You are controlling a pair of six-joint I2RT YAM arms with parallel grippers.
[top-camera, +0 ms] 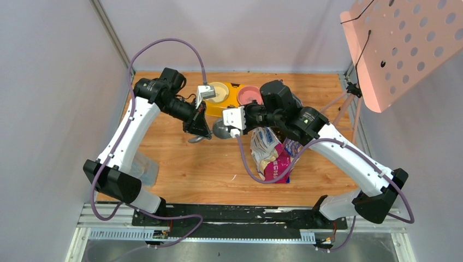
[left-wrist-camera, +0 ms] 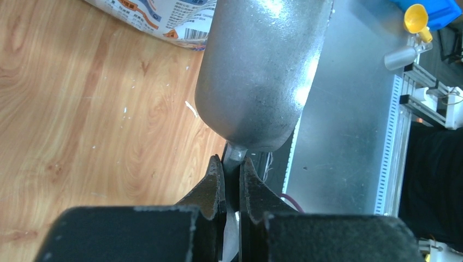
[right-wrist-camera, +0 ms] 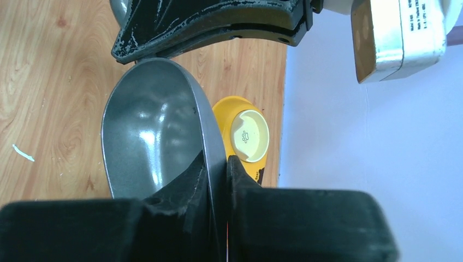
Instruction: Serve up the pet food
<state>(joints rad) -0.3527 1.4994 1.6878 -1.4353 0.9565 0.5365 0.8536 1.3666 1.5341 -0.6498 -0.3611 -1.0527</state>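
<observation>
Two arms meet over the middle of the wooden desk (top-camera: 180, 174), sharing one grey metal scoop (right-wrist-camera: 147, 131). The left claw (left-wrist-camera: 232, 164) is clamped on its handle and the right claw (right-wrist-camera: 217, 164) is pinched onto the bowl's rim (bare metal inside). The pet food can be partly seen in the open top of its bag. A glossy printed bag (top-camera: 270, 153) lies right of centre, and a yellow plastic feeder (top-camera: 232, 98) sits near the far edge.

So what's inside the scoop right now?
Nothing visible: the scoop bowl shows bare grey metal, no pet food. Its near end is hidden behind the right gripper, which pinches the rim.
</observation>
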